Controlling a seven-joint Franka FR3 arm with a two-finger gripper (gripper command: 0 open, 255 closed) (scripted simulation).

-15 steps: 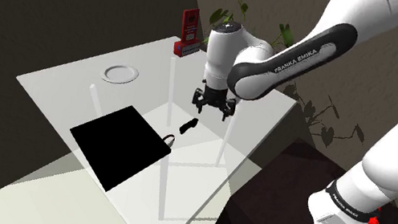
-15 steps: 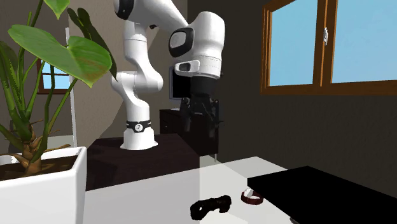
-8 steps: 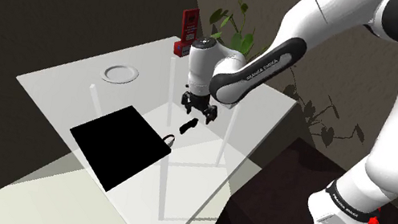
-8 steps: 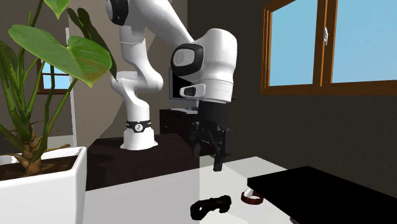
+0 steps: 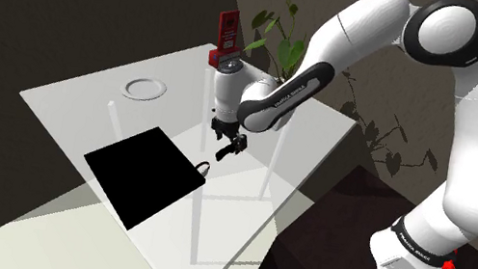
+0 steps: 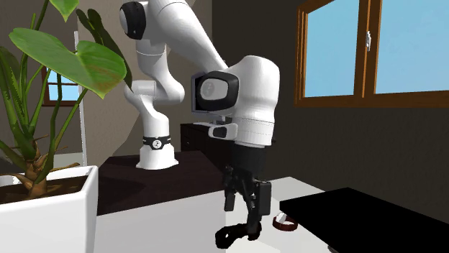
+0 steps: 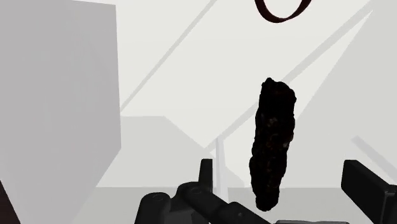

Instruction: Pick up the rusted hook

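Note:
The rusted hook (image 7: 272, 146) is a dark, lumpy, elongated piece lying on the white table (image 5: 85, 106). In the shoulder view the hook (image 5: 223, 152) lies just under my gripper (image 5: 229, 143). In the second exterior view my gripper (image 6: 248, 215) hangs right above the hook (image 6: 236, 234), fingertips close to it. The wrist view shows my gripper (image 7: 283, 188) open, one finger (image 7: 205, 172) on each side of the hook's near end, not touching it.
A small dark ring (image 6: 286, 223) lies beside a black mat (image 5: 143, 175), close to the hook. A white ring-shaped dish (image 5: 144, 88) and a red stand (image 5: 227, 39) sit farther back. A potted plant (image 6: 43, 108) stands at the second exterior view's left.
The arm has swung to the shoulder view's left and come down, bringing the open gripper from well above the table to just over the hook. The hook has not moved.

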